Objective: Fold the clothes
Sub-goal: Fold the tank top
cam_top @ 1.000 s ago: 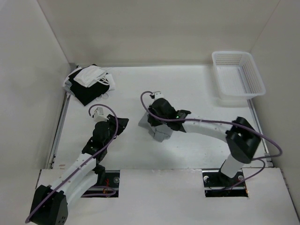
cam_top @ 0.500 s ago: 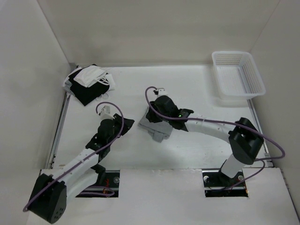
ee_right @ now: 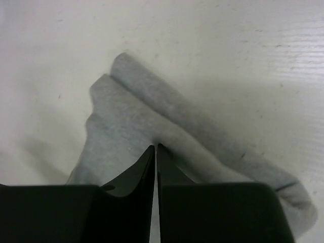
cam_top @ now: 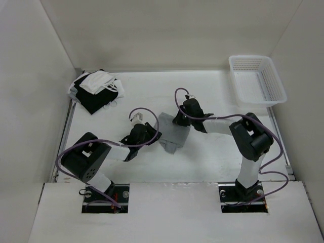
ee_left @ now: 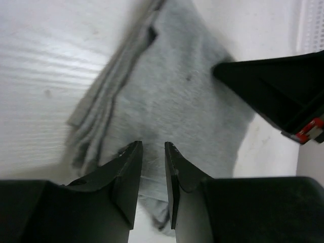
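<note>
Centrally, grey top (cam_top: 171, 132), white table (cam_top: 212, 152) around — left tool (ee_left: 153, 146) narrowly parted over one edge, right tool (ee_right: 155, 147) closed at fold

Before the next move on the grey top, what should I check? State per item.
1. Grey top lies bundled in layers: ok.
2. Right gripper fingers shut at the top's crease: ok.
3. Fabric actually pinched there: cannot tell.
4. Left gripper has a hold: not ok, fingers apart over the fabric.
5. Grippers apart from each other, though close: ok.
6. Basket and black-and-white pile away from both arms: ok.
</note>
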